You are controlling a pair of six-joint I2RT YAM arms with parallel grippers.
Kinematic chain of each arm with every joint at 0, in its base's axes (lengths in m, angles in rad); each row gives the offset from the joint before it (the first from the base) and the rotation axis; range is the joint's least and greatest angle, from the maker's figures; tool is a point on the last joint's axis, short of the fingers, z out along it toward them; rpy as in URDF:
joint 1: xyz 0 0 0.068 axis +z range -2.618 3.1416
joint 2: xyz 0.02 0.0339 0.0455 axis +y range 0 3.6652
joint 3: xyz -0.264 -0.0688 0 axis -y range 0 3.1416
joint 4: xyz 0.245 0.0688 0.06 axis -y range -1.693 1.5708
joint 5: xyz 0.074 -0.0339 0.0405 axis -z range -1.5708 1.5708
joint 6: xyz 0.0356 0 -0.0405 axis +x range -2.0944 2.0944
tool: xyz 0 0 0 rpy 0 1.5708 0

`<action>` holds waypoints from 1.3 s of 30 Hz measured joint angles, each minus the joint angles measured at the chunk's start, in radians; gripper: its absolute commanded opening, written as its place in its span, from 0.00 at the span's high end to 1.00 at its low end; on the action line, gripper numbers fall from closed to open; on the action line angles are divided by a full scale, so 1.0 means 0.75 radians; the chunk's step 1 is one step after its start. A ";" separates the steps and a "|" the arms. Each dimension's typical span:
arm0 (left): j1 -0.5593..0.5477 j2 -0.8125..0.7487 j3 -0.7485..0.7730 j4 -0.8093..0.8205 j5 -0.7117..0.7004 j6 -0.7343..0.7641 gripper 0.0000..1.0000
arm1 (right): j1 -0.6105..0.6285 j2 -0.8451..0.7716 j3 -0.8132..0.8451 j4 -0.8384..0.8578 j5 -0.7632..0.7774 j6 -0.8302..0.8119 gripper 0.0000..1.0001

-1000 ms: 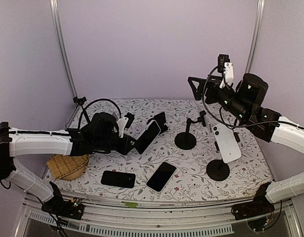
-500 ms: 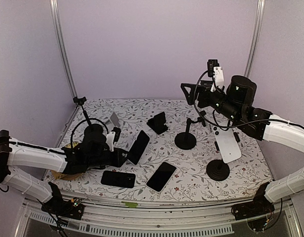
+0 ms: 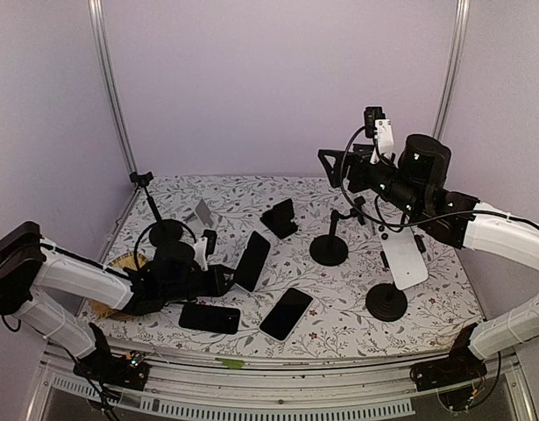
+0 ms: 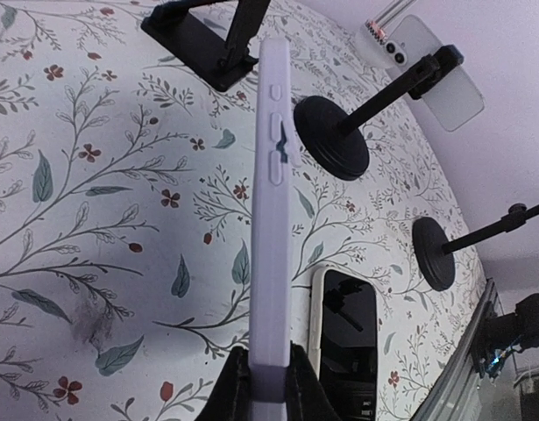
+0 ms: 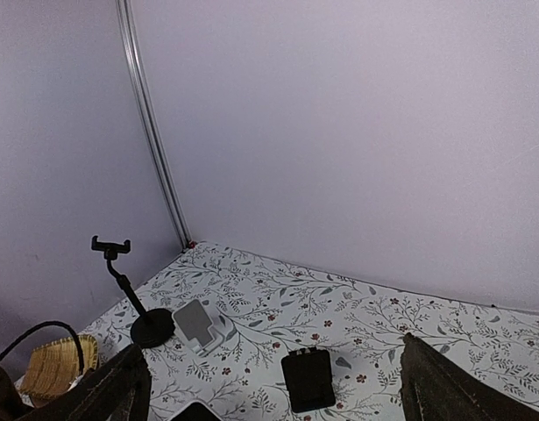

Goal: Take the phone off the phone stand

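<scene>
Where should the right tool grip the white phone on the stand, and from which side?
Probably across the two long edges of the white phone, at its lower half, coming from above: it leans on the stand, thin and flat.

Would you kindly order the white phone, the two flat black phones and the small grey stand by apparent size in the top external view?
1. White phone, slightly largest, though raised nearer the camera.
2. Left black phone and middle black phone look alike; not ranked.
3. Grey stand, clearly smallest.
</scene>
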 measured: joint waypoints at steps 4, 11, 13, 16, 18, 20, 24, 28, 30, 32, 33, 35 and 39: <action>-0.002 0.047 0.000 0.048 0.005 -0.024 1.00 | 0.000 0.000 0.001 0.001 0.001 0.000 0.01; -0.003 0.126 -0.001 0.097 0.008 -0.053 1.00 | 0.000 0.000 0.002 0.001 0.002 -0.001 0.01; -0.003 0.146 -0.005 0.109 0.009 -0.061 1.00 | 0.000 0.000 0.002 0.001 0.002 -0.001 0.01; -0.003 0.172 -0.020 0.126 0.010 -0.074 1.00 | 0.000 0.000 0.002 0.000 0.002 -0.001 0.01; -0.003 0.190 -0.030 0.132 0.005 -0.084 1.00 | 0.000 0.000 0.002 0.001 0.003 -0.001 0.01; -0.003 0.198 -0.031 0.145 0.003 -0.089 1.00 | 0.000 0.001 0.002 0.001 0.003 -0.001 0.01; -0.003 0.217 -0.031 0.165 -0.009 -0.100 0.96 | 0.000 0.004 0.002 0.000 0.007 -0.001 0.01; -0.004 0.233 -0.031 0.184 -0.027 -0.115 0.89 | 0.000 0.008 0.002 0.000 0.009 -0.001 0.01; -0.005 0.241 -0.031 0.193 -0.037 -0.121 0.87 | 0.000 0.009 0.002 0.000 0.009 -0.001 0.01; -0.007 0.250 -0.031 0.199 -0.051 -0.127 0.87 | 0.000 0.009 0.002 0.000 0.009 -0.002 0.01; -0.007 0.257 -0.031 0.205 -0.060 -0.130 0.86 | 0.000 0.009 0.002 0.001 0.009 -0.002 0.01; -0.007 0.263 -0.031 0.205 -0.074 -0.135 0.82 | 0.000 0.009 0.002 0.001 0.010 -0.002 0.01; -0.007 0.267 -0.031 0.164 -0.121 -0.137 0.78 | 0.000 0.009 0.002 0.000 0.012 -0.002 0.01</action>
